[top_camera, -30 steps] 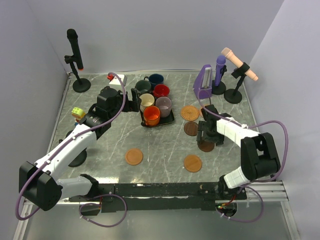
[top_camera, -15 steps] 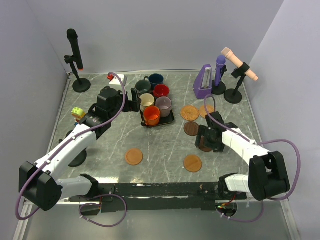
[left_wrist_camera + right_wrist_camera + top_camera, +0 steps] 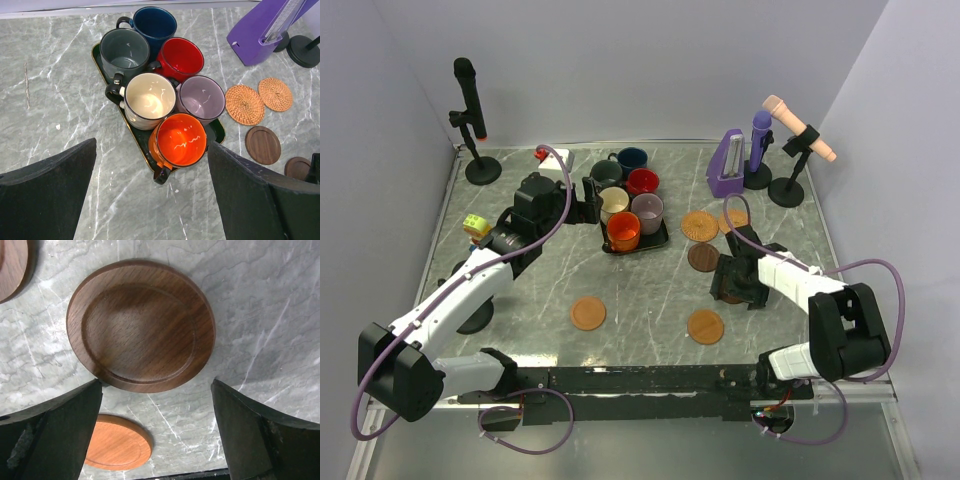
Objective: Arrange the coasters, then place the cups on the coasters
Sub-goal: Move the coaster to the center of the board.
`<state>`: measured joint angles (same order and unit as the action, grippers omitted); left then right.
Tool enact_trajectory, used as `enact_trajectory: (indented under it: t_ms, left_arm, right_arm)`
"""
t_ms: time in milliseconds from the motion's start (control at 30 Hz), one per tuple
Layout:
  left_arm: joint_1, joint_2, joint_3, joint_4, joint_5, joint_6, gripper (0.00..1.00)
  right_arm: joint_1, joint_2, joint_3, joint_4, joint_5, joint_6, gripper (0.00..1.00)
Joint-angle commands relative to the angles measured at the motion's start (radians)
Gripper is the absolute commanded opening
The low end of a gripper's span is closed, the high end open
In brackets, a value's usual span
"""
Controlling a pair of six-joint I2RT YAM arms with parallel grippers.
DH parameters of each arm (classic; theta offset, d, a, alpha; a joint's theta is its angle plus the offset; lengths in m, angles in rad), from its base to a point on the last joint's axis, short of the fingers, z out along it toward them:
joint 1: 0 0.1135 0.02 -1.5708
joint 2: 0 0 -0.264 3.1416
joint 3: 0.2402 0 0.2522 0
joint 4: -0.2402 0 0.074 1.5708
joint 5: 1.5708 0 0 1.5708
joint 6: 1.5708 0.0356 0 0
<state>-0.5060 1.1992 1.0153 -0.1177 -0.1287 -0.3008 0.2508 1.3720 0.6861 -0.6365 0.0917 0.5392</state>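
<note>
Six cups stand packed on a black tray: navy, grey-green, red, cream, mauve and orange. My left gripper hovers open just left of the tray. Two woven coasters and a dark brown coaster lie right of the tray. My right gripper is open low over the other dark brown coaster, its fingers apart at the disc's near edge. Two light orange coasters lie nearer the front.
A purple metronome and microphone stands stand along the back. A small yellow-green toy sits at the left, a white box behind the left gripper. Walls close in the left, back and right.
My right gripper has shifted a little toward the front over the dark brown coaster and its arm has swung. The left arm, cups and other coasters have not moved.
</note>
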Motion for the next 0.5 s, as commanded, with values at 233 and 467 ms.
enact_trajectory:
  t_ms: [233,467]
  left_arm:
    - [-0.006,-0.032,0.011,0.024,-0.008,0.002,0.97]
    - [-0.006,-0.033,0.009,0.024,-0.011,0.002,0.97]
  right_arm:
    - [-0.047,0.056,0.029,0.035,0.002,-0.031,0.83]
    - [-0.091,0.085,0.062,0.024,-0.006,-0.064,0.80]
